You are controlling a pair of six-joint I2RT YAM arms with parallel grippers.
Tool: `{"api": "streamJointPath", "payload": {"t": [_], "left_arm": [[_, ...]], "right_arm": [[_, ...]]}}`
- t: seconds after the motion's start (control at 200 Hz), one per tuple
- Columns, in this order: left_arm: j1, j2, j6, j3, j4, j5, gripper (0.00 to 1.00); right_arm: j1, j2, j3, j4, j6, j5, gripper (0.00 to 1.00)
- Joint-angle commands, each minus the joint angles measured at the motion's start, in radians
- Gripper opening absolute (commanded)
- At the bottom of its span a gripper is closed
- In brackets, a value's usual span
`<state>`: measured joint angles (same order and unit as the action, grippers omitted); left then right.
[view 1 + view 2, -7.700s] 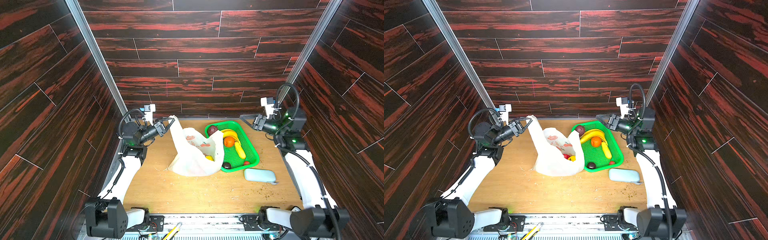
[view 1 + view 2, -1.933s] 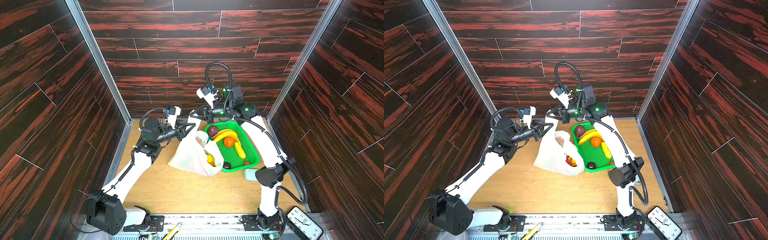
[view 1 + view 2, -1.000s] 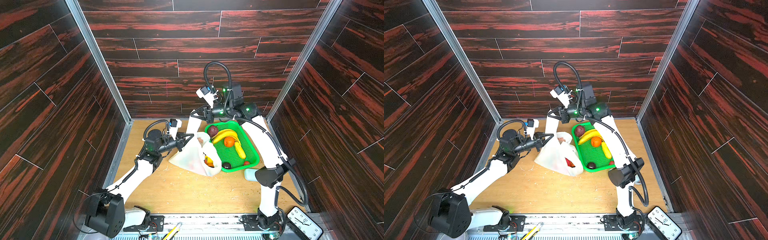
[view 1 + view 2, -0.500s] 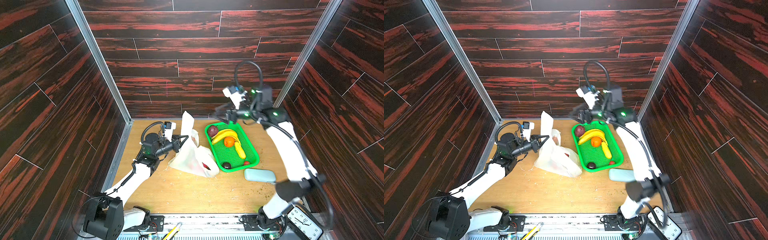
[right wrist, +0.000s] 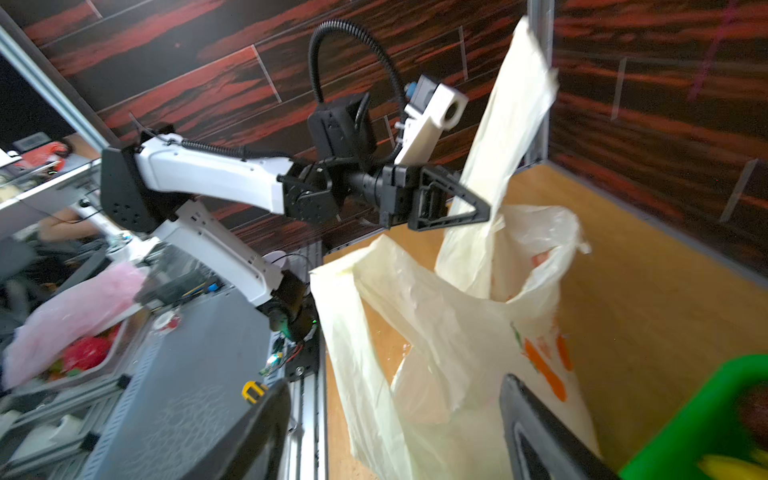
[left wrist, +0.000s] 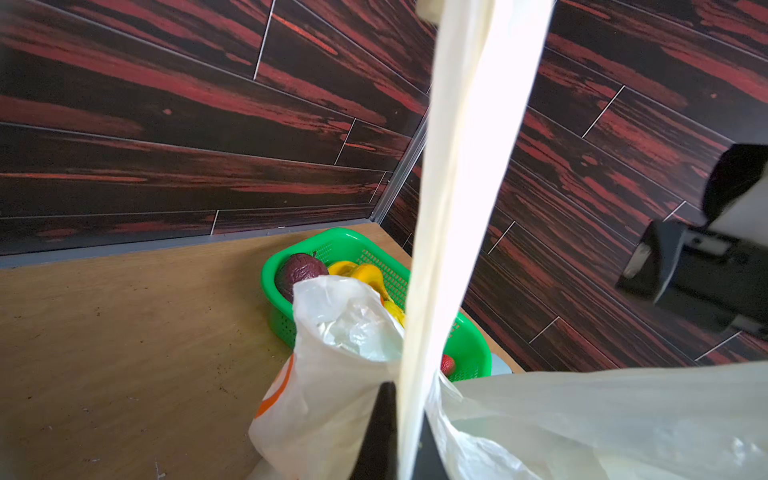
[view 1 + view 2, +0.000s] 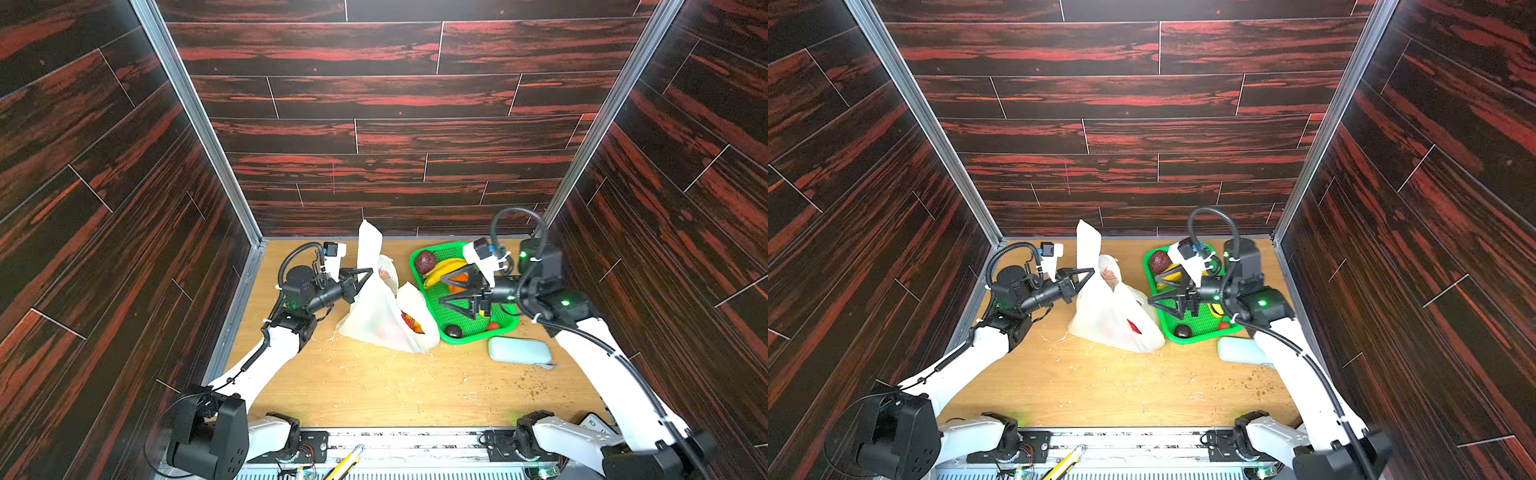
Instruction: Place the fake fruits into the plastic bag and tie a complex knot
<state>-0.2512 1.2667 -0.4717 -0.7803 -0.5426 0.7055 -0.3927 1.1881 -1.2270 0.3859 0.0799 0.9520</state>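
Observation:
The cream plastic bag (image 7: 376,318) (image 7: 1104,318) slumps on the table left of the green basket. My left gripper (image 7: 368,272) (image 7: 1090,272) (image 6: 405,401) is shut on one handle strap (image 7: 368,245) (image 6: 469,166) (image 5: 507,137), which stands upright above the jaws. My right gripper (image 7: 441,293) (image 7: 1154,294) (image 5: 390,390) is open and holds nothing. It hovers over the basket's left edge, facing the bag's mouth (image 5: 436,332). Red and orange fruits (image 7: 411,322) show inside the bag. Bananas (image 7: 442,270), a dark purple ball (image 7: 426,262) (image 6: 299,272), a strawberry (image 7: 493,326) and another dark ball (image 7: 453,331) lie in the basket.
The green mesh basket (image 7: 478,337) (image 7: 1200,337) (image 6: 332,237) stands against the bag's right side, near the back wall. A pale blue pouch (image 7: 519,351) (image 7: 1237,349) lies just in front of the basket. Wood-pattern walls close in the back and both sides.
My right gripper has opened, let go of the bag's raised strap, and swung right and down over the basket. The left gripper keeps its strap and has drawn back slightly to the left.

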Motion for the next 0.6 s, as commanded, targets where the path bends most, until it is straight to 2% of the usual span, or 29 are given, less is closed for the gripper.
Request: {"api": "streamJointPath", "payload": {"t": [0.0,0.1,0.2,0.321,0.426,0.506,0.591], "left_arm": [[0.009,-0.042,0.012,0.014,-0.002,-0.003,0.00],[0.009,-0.042,0.012,0.016,-0.005,-0.004,0.00],[0.009,-0.040,0.010,0.013,-0.002,0.002,0.00],[0.010,-0.043,0.012,0.012,-0.001,0.006,0.00],[0.012,-0.048,0.022,0.006,0.018,0.007,0.00],[0.014,-0.055,0.024,0.008,0.025,0.002,0.00],[0.018,-0.062,0.026,0.010,0.030,-0.003,0.00]], "right_arm": [[-0.050,0.061,-0.010,-0.087,-0.018,0.090,0.79],[-0.092,0.104,-0.016,-0.143,-0.039,0.099,0.78],[-0.121,0.146,-0.036,-0.145,-0.039,0.106,0.68],[-0.127,0.169,-0.046,-0.150,-0.057,0.115,0.47],[-0.127,0.176,-0.068,-0.156,-0.076,0.124,0.20],[-0.128,0.175,-0.084,-0.159,-0.085,0.139,0.02],[-0.128,0.171,-0.090,-0.163,-0.092,0.139,0.00]]}}
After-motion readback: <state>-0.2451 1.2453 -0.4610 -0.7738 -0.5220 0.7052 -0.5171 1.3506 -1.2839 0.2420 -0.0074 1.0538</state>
